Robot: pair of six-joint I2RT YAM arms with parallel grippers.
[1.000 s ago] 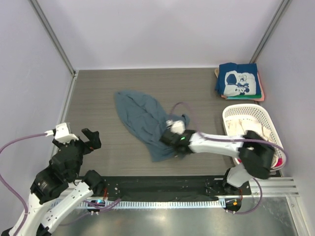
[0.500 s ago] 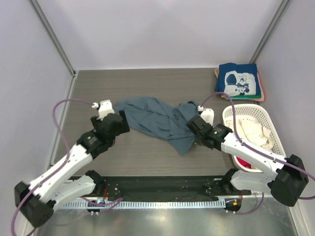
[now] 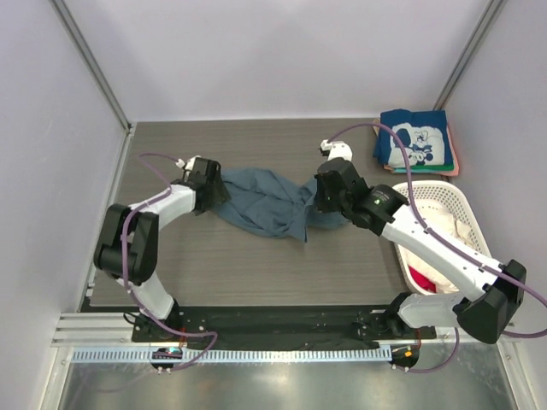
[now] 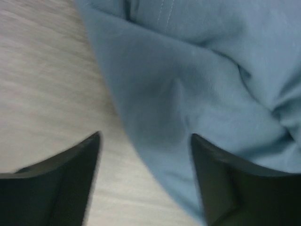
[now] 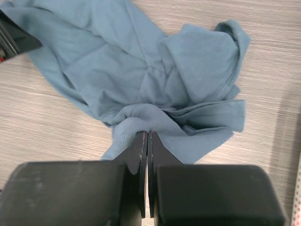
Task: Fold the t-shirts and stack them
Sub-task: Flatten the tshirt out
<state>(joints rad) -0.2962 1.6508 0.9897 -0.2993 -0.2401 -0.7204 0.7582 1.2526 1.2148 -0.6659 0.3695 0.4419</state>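
Observation:
A slate-blue t-shirt lies crumpled across the middle of the table. My right gripper is shut on a bunched fold of it at its right end and holds that part up. My left gripper is open at the shirt's left edge; in the left wrist view the cloth edge lies between the two spread fingers, untouched. A folded stack with the navy cartoon-print shirt on top sits at the back right.
A white lattice basket holding cream and red cloth stands at the right edge, close to my right arm. Purple cables loop over both arms. Grey walls close in the table on three sides.
Both arms have moved toward the back. My right gripper dragged the shirt's right end back and up. My left gripper swung to the shirt's left edge.

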